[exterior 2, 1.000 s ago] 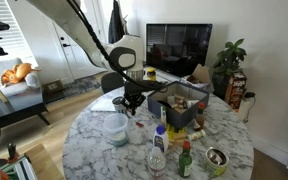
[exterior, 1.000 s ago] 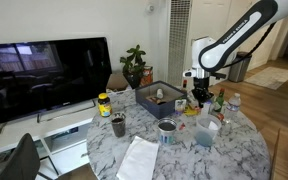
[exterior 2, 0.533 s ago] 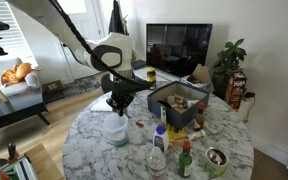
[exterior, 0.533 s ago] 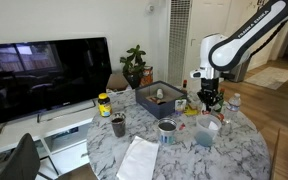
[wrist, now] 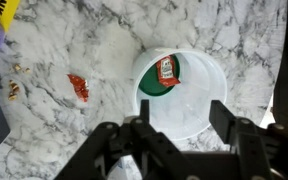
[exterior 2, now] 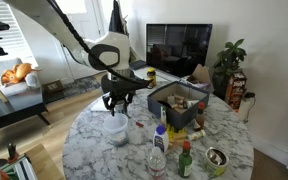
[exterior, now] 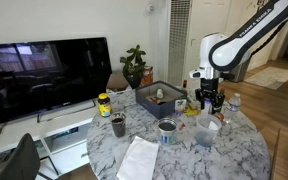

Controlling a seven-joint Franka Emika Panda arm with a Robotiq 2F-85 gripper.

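Note:
In the wrist view my gripper (wrist: 182,118) hangs open right above a white bowl (wrist: 189,105) on the marble table. Nothing sits between its two black fingers (wrist: 221,112). A small red packet with a white label (wrist: 164,74) lies inside the bowl, against its far wall. In both exterior views the gripper (exterior: 210,100) (exterior 2: 116,101) hovers just over the same bowl (exterior: 205,134) (exterior 2: 118,128), near the table's edge.
A red sachet (wrist: 78,87) and small wrappers (wrist: 14,89) lie on the marble beside the bowl. A dark bin of objects (exterior 2: 180,98) stands mid-table, with bottles (exterior 2: 159,150), a tin can (exterior: 167,128), a dark mug (exterior: 118,125) and white paper (exterior: 139,158) around it.
The gripper moved slightly sideways above the bowl, then its jaws went from shut to open. The red packet now lies in the bowl.

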